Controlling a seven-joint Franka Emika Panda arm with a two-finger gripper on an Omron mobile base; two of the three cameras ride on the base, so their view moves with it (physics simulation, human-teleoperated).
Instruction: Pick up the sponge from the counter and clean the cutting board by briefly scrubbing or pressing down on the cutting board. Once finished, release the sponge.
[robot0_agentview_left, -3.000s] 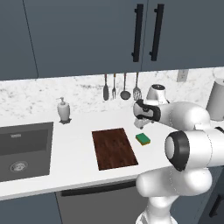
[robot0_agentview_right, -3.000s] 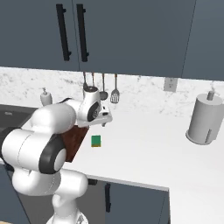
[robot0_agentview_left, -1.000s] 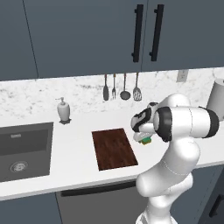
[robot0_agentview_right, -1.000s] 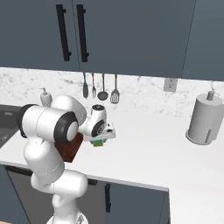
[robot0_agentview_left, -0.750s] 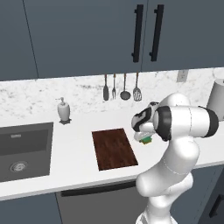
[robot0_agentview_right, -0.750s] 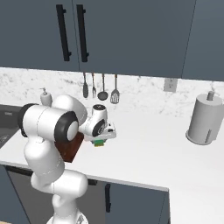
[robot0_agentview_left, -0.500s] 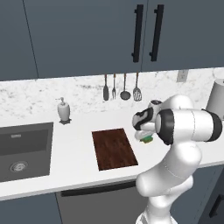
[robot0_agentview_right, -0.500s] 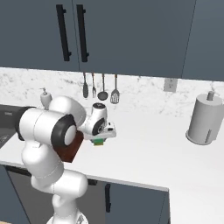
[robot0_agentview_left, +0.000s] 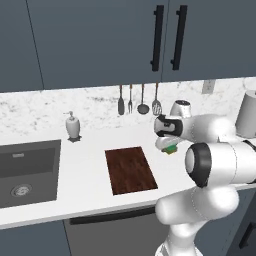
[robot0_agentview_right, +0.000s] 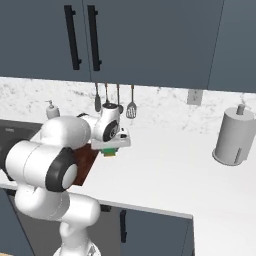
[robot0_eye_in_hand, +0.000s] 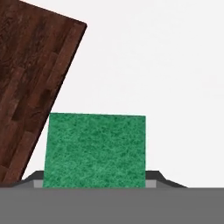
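The sponge (robot0_eye_in_hand: 94, 151), green on top with a yellow layer beneath, sits between my gripper's fingers, just right of the cutting board (robot0_eye_in_hand: 30, 87). My gripper (robot0_agentview_left: 167, 145) points down over the white counter (robot0_agentview_left: 85, 165), shut on the sponge (robot0_agentview_left: 171, 149), which hangs a little above the worktop. The dark reddish-brown cutting board (robot0_agentview_left: 130, 170) lies flat to the gripper's left. From the other side, the gripper (robot0_agentview_right: 111, 147) holds the sponge (robot0_agentview_right: 109, 152), and my arm hides most of the cutting board (robot0_agentview_right: 86, 159).
A dark sink (robot0_agentview_left: 25, 170) is sunk into the counter at the left, with a soap dispenser (robot0_agentview_left: 73, 126) behind it. Utensils (robot0_agentview_left: 137, 102) hang on the backsplash. A paper towel roll (robot0_agentview_right: 232, 136) stands at the right. Bare counter (robot0_agentview_right: 165, 170) stretches right of the gripper.
The jaws have closed on the sponge, and the hand has risen slightly with it. The cutting board has not moved.
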